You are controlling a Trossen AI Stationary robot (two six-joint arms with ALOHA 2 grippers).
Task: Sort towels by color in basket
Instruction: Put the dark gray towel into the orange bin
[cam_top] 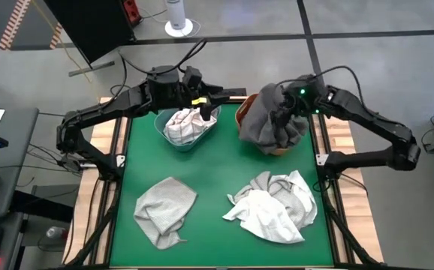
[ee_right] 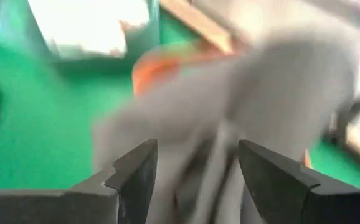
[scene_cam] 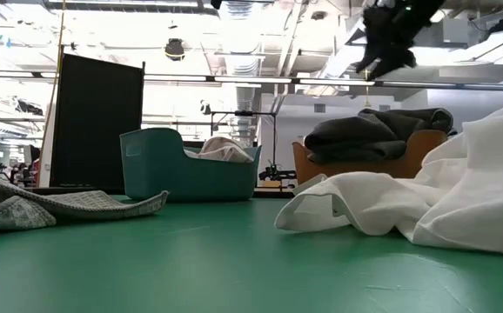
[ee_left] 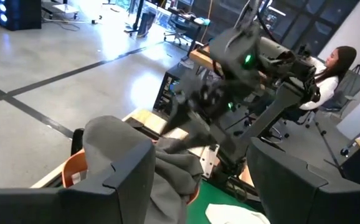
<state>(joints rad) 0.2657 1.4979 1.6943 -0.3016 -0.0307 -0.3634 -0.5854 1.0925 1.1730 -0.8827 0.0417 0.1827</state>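
The right gripper (ee_right: 195, 165) has its two dark fingers spread apart. Beyond them a dark grey towel (ee_right: 255, 106) lies heaped over an orange basket (ee_right: 167, 62) on the green table (ee_right: 37, 124).

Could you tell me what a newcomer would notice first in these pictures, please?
Probably the dark grey towel heaped over the orange basket at the table's far right, with the right pincer open just above it. Next, the teal basket holding a white towel under the left pincer, and three loose towels on the green table.

2 baskets (cam_top: 187, 139) behind, a towel (cam_top: 164, 210) left, towels (cam_top: 273, 206) right
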